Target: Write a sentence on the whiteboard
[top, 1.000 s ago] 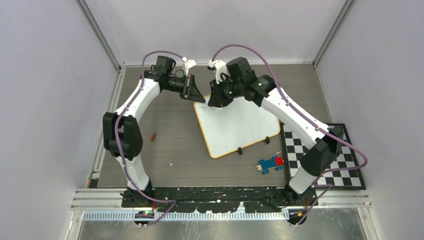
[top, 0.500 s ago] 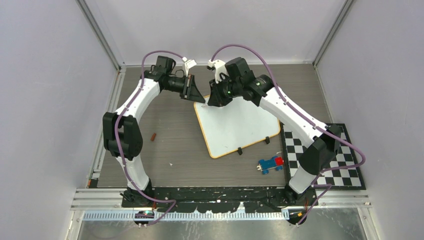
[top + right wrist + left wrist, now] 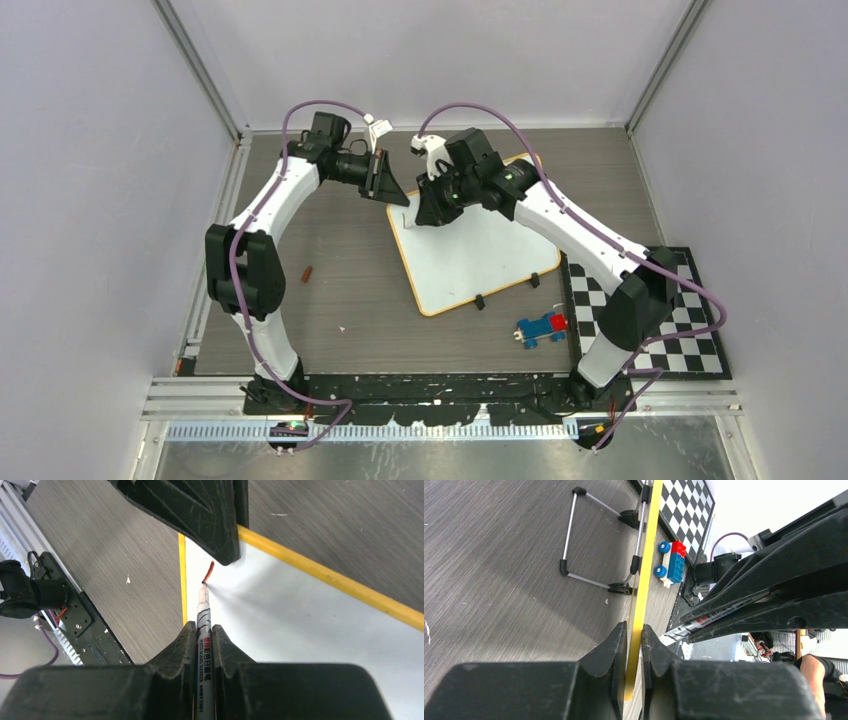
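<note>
Toward the far edge of the bench (image 3: 340,285), about midway along it, the whiteboard (image 3: 470,255) lies askew. The left tool (image 3: 634,630) is clenched on the board's rim at its far-left corner. The right tool (image 3: 204,630) grasps a marker (image 3: 203,607), whose tip touches the white surface just beside that corner, at the end of a short red stroke (image 3: 208,571). Near the front edge, a blue-and-red toy car (image 3: 541,327) sits just beside the checkered mat (image 3: 700,350).
</note>
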You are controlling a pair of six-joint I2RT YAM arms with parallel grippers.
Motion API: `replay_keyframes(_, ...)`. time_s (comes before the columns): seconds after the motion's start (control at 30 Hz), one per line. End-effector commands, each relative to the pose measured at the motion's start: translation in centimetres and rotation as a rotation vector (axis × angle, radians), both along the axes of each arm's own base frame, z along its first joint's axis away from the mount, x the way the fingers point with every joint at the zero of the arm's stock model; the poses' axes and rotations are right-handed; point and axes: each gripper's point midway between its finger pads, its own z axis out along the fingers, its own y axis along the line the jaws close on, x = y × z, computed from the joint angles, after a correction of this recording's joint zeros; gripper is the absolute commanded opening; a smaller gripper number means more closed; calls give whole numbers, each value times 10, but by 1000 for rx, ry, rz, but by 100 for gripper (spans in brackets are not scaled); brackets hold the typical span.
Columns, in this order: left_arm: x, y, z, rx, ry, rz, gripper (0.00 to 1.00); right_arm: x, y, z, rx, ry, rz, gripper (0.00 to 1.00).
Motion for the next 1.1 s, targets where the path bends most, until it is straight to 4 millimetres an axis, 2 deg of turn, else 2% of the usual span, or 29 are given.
replay_keyframes(0.0, -6, 5, 16, 5, -25, 21, 0, -2, -2, 12, 31, -45, -8, 0)
replay_keyframes(0.3, -6, 5, 14, 9, -24, 24, 0, -14, -4, 1, 27, -2, 14, 0)
replay_keyframes(0.57, -6, 5, 15, 8, -23, 22, 0, -17, 2, 39, 95, -29, 38, 0)
replay_keyframes(0.67, -6, 5, 16, 7, -25, 22, 0, -13, 3, 45, 104, -40, 29, 0)
replay_keyframes(1.07, -8, 5, 17, 9, -31, 17, 0, 4, 5, 26, 56, -47, -7, 0)
